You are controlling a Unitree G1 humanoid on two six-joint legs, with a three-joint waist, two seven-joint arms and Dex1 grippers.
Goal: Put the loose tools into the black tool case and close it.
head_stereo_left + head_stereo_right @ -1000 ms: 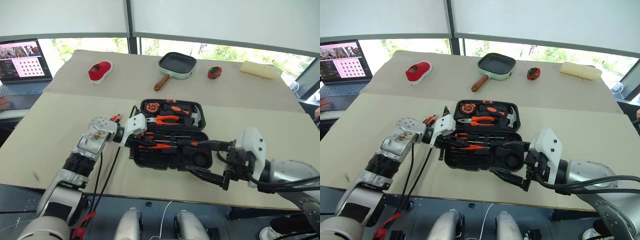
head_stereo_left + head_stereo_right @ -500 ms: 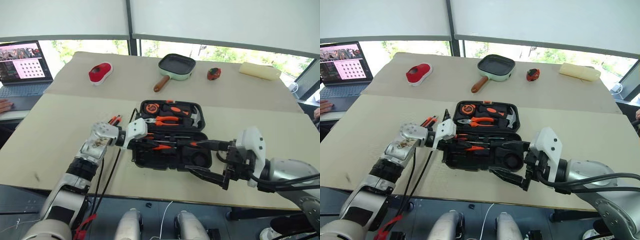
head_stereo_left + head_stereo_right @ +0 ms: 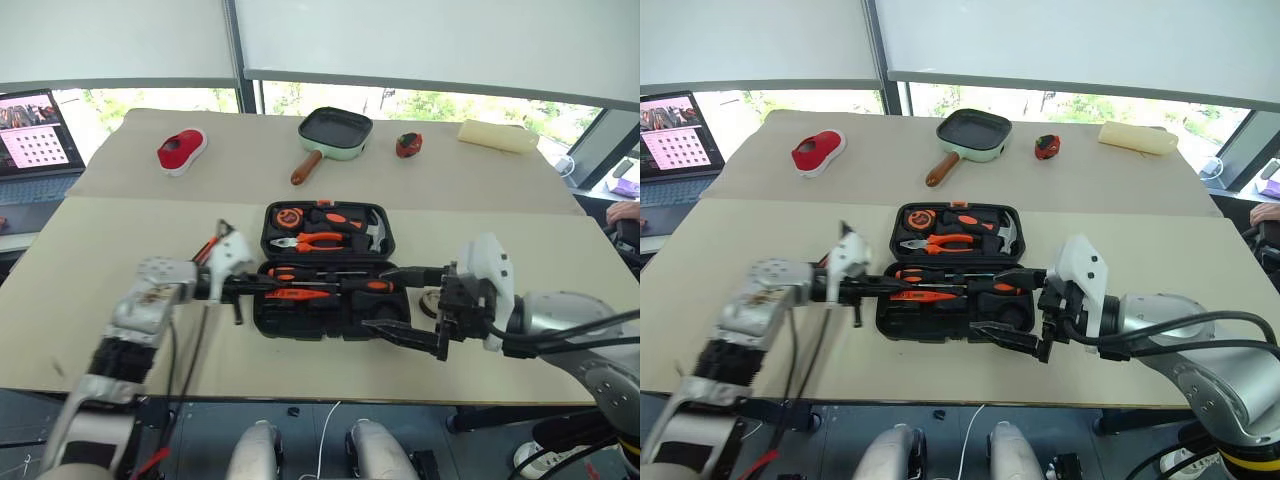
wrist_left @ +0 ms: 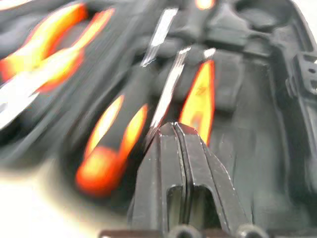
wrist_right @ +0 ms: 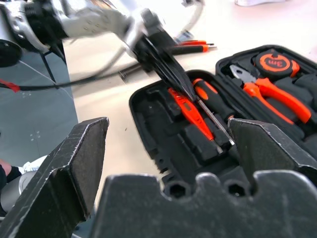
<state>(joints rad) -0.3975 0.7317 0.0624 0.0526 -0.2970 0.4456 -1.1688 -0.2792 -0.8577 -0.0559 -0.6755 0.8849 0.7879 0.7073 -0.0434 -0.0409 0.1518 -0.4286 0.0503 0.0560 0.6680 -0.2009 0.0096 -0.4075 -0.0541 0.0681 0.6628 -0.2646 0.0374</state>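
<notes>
The black tool case point(image 3: 322, 322) lies open in the middle of the table. Its near half holds two orange-and-black screwdrivers point(image 3: 368, 285) and a slim orange tester point(image 3: 300, 295). My left gripper point(image 3: 262, 286) reaches in level from the case's left edge. Its fingers point(image 4: 163, 148) are pressed together just short of the tester point(image 4: 198, 101), with nothing between them. My right gripper point(image 3: 396, 304) is wide open at the case's near right corner, one finger over the screwdriver row and the other over the front rim. A small dark ring point(image 3: 431, 303), a cable loop on my right gripper, shows right of the case.
Pliers point(image 3: 312, 240), a tape measure point(image 3: 290, 215) and a hammer point(image 3: 372, 230) fill the case's far half. Further back stand a green pan point(image 3: 335, 130), a red item point(image 3: 180, 150), a small red object point(image 3: 407, 145) and a pale block point(image 3: 498, 136). A laptop point(image 3: 30, 130) is far left.
My left gripper has drawn back to the left, from over the case's near half to its left edge. The right gripper stays open in place. The head view has shifted.
</notes>
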